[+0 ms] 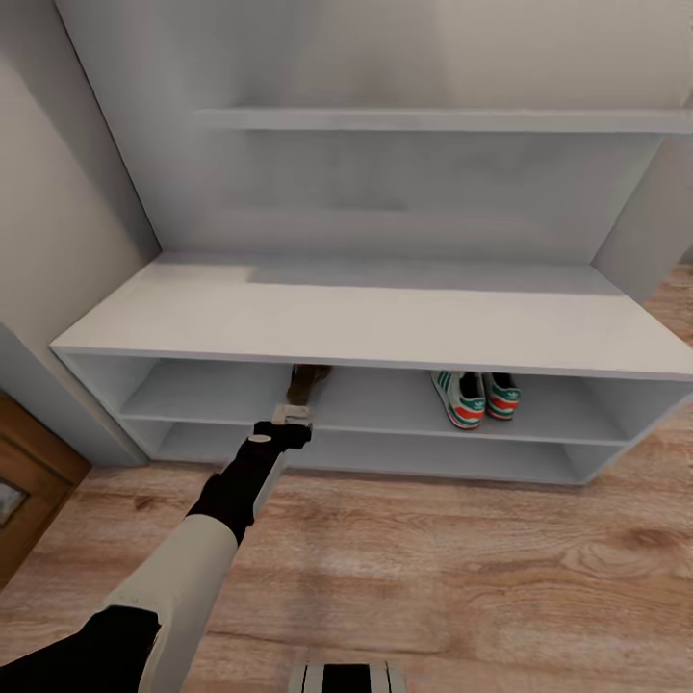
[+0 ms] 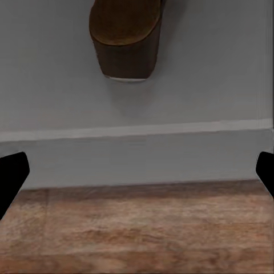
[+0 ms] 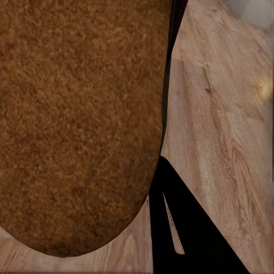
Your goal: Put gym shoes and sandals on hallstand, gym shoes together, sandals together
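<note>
The two gym shoes (image 1: 476, 397) stand side by side on the middle shelf of the pale hallstand (image 1: 366, 322), right of centre. One brown sandal (image 1: 306, 382) (image 2: 127, 40) rests on the same shelf further left, partly hidden under the bench top. My left gripper (image 1: 294, 416) (image 2: 137, 165) hovers just in front of it, open, its dark fingertips (image 2: 11, 174) spread wide with nothing between them. In the right wrist view the other sandal (image 3: 80, 120) sits very close to the camera over the wood floor (image 3: 228, 131), with a black finger (image 3: 188, 234) against its edge.
A grey wall (image 1: 48, 241) flanks the hallstand on the left, with a brown wooden door (image 1: 24, 491) beside it. The upper ledge (image 1: 433, 120) juts out above the bench. Wood-plank floor (image 1: 433, 568) stretches in front, and my base (image 1: 346, 679) shows at the near edge.
</note>
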Robot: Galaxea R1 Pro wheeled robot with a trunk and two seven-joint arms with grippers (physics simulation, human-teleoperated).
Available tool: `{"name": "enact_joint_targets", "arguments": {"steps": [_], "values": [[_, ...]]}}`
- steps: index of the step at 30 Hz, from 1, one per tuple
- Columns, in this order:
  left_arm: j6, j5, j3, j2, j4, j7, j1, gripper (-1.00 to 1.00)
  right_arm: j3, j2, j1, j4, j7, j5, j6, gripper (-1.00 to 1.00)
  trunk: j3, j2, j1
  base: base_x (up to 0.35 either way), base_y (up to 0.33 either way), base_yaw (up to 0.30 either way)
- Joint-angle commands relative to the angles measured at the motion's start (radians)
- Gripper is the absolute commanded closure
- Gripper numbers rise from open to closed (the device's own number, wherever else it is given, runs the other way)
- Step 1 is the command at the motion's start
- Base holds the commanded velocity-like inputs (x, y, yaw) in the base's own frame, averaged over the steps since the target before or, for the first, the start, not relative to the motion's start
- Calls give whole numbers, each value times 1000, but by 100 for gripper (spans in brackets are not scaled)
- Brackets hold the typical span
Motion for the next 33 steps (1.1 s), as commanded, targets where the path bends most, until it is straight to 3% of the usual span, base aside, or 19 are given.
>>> {"name": "enact_joint_targets", "arguments": {"steps": [1,7,12,18,27,33], "values": [[4,-10,-2,0,-1,2,0,-100,0,1,-1,-1,-2,2,5,100,-1,0,-1,-337,74,0],[-62,-8,-2,0,27,-6,19,-100,-1,7,-1,0,0,-2,0,100,-1,0,-1,-337,75,0],[-171,-7,0,0,77,-26,37,-100,-2,8,-1,-1,1,-3,-3,100,-1,0,-1,-337,94,0],[-252,17,3,0,149,-61,41,-100,-3,11,-1,1,1,0,-23,100,-1,0,-1,-305,173,0],[-260,21,4,0,157,-64,41,-100,-1,11,-1,1,-2,1,-26,100,-1,0,-1,-282,210,0],[-258,20,4,0,154,-61,41,-100,0,11,-1,1,-4,2,-25,100,-1,0,-1,-53,49,0]]}}
